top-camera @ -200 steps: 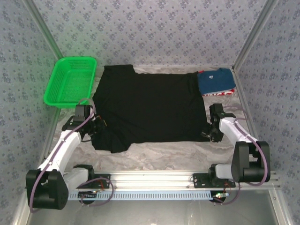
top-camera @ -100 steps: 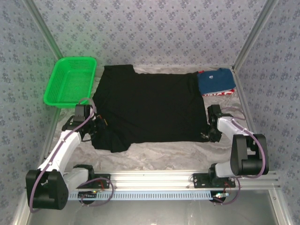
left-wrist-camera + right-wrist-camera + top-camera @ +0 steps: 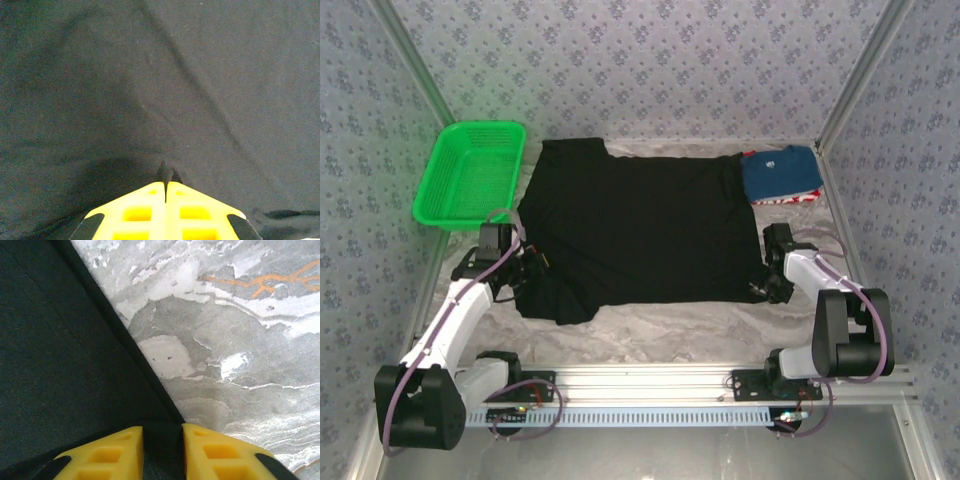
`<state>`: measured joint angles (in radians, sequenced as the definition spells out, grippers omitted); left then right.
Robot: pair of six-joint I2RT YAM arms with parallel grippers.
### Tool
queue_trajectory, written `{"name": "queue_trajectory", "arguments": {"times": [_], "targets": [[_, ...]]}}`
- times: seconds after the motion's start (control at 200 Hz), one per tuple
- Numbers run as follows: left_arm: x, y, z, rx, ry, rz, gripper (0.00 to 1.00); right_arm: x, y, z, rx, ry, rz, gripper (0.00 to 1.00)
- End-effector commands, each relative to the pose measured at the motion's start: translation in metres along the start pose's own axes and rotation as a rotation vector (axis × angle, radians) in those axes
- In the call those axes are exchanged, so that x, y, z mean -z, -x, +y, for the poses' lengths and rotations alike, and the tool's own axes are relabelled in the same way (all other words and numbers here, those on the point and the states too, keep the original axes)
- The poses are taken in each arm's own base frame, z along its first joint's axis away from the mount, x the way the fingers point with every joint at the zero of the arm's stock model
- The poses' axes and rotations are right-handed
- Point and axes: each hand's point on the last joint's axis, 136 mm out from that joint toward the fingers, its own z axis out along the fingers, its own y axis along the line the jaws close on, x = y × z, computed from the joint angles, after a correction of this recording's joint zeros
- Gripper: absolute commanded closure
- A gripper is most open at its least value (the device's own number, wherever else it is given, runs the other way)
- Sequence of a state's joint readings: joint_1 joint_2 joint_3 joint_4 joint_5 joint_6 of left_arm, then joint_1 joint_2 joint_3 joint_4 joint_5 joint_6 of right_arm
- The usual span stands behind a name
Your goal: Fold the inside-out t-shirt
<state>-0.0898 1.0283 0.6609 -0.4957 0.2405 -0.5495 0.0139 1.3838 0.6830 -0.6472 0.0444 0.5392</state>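
Black inside-out t-shirt (image 3: 640, 230): left gripper (image 3: 165, 181) pinches its near-left side; right gripper (image 3: 162, 434), slightly parted, straddles the near-right corner to fold.

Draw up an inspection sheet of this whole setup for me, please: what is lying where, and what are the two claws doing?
Surface: marbled grey table, bare at the front.
Job's things: black t-shirt spread flat, with one sleeve bunched near the left arm.
Clutter: empty green basket at the far left; folded blue shirt at the far right, touching the t-shirt's corner.
Grippers: left claw is shut, apparently pinching a pucker of the fabric; right claw has its jaws apart, straddling the t-shirt's edge.
Cables: a purple cable loops at the left wrist; thin wires lie by the front rail.
Surroundings: patterned walls and metal frame posts.
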Motion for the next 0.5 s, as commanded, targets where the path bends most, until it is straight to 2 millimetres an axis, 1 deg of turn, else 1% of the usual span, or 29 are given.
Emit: {"name": "queue_trajectory", "arguments": {"times": [0.0, 0.12, 0.175, 0.255, 0.33, 0.435, 0.455, 0.495], "targets": [[0.009, 0.009, -0.008, -0.018, -0.028, -0.029, 1.00, -0.001, -0.006, -0.007, -0.005, -0.036, 0.022, 0.80], [0.013, 0.010, -0.007, -0.011, -0.020, -0.042, 1.00, 0.005, -0.005, -0.010, -0.004, -0.040, -0.003, 0.87], [0.017, 0.012, -0.006, 0.003, -0.016, -0.048, 1.00, 0.012, -0.002, -0.013, -0.005, -0.049, -0.033, 0.90], [0.025, 0.016, -0.003, 0.033, -0.021, -0.058, 1.00, 0.020, -0.003, -0.014, -0.008, -0.036, -0.055, 0.92], [0.038, 0.018, -0.002, 0.060, -0.036, -0.071, 1.00, 0.031, -0.004, -0.015, -0.015, -0.011, -0.089, 0.93], [0.064, 0.025, -0.005, 0.069, -0.053, -0.125, 1.00, 0.050, -0.008, -0.016, -0.040, 0.030, -0.142, 0.94], [0.068, 0.021, -0.003, 0.076, -0.045, -0.115, 1.00, 0.053, -0.008, -0.017, -0.044, 0.036, -0.148, 0.94], [0.078, 0.022, -0.004, 0.075, -0.048, -0.131, 1.00, 0.060, -0.010, -0.016, -0.048, 0.057, -0.164, 0.94]]}}
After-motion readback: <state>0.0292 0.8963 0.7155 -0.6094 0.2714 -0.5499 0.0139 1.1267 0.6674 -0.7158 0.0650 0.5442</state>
